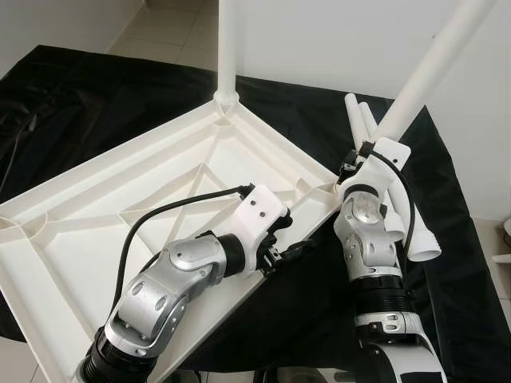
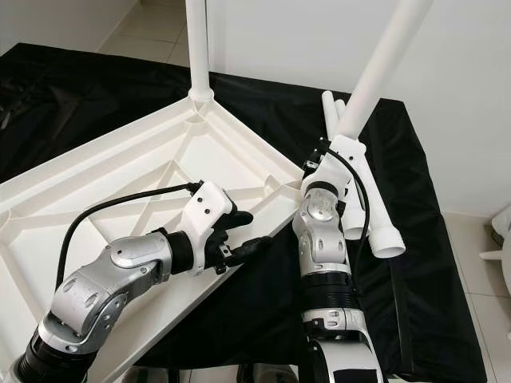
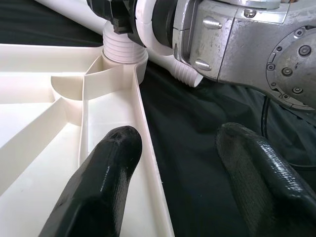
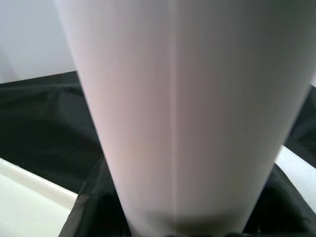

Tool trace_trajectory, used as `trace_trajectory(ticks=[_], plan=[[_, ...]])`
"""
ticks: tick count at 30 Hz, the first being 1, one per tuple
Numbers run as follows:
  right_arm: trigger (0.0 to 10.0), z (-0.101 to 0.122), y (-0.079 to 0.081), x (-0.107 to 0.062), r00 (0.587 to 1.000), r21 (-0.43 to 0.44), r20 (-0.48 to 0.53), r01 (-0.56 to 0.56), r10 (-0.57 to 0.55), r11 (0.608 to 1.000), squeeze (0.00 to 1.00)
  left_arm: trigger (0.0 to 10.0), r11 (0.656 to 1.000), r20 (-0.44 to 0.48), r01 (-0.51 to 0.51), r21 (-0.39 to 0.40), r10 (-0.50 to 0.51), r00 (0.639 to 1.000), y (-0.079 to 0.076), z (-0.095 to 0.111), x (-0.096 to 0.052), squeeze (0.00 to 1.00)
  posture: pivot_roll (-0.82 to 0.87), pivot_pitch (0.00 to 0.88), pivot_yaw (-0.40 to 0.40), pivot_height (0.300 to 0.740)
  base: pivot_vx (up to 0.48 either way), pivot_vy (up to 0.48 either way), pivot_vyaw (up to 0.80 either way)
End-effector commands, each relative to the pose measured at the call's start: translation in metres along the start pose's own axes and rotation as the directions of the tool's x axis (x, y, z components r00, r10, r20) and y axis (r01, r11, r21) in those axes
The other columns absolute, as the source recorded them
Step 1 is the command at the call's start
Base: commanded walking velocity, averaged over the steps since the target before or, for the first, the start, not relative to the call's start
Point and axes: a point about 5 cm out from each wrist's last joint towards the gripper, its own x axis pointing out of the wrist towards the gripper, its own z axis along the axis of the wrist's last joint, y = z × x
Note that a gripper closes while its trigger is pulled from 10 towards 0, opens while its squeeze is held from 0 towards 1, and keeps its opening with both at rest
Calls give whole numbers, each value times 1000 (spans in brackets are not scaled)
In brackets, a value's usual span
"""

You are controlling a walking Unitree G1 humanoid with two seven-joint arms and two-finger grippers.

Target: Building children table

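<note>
The white children's table top (image 1: 96, 231) lies upside down on a black cloth. One white leg (image 1: 227, 48) stands upright in its far corner. My right gripper (image 1: 357, 165) is shut on a second white leg (image 1: 431, 68), which leans to the right with its ribbed end at the right corner socket (image 3: 121, 52). My left gripper (image 1: 289, 237) is open and straddles the table's near rim close to that corner. One finger (image 3: 106, 168) is inside the rim and the other is over the cloth.
Two loose white legs (image 1: 415, 235) lie on the black cloth (image 1: 96, 88) just right of my right arm. A white wall stands close behind and to the right. Tiled floor (image 1: 172, 28) shows at the far left.
</note>
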Motion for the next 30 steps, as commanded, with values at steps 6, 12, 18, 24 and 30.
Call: trace_trajectory(ticks=[6,12,18,24,30], plan=[[10000,-7,-4,3,993,1,-32,-116,116,993,0,10000,1000,6,-22,-2,22,1000,-3,1,1,0,63,117,-81,740,0,0,0],[10000,-3,-12,6,981,-6,-6,-193,193,981,0,10000,1000,7,-20,-3,20,1000,-3,1,1,0,59,118,-80,740,0,0,0],[10000,-2,-21,8,975,-13,2,-221,221,975,1000,10000,1000,6,-19,-3,19,1000,-3,1,1,0,58,117,-78,740,0,0,0],[10000,-2,-17,6,941,-30,22,-337,338,941,0,10000,1000,4,-17,-2,17,1000,-3,1,1,0,62,114,-76,740,0,0,0],[10000,-1,-17,4,884,-32,32,-466,467,884,0,10000,1000,2,-18,-3,18,1000,-3,1,1,0,64,113,-72,740,0,0,0]])
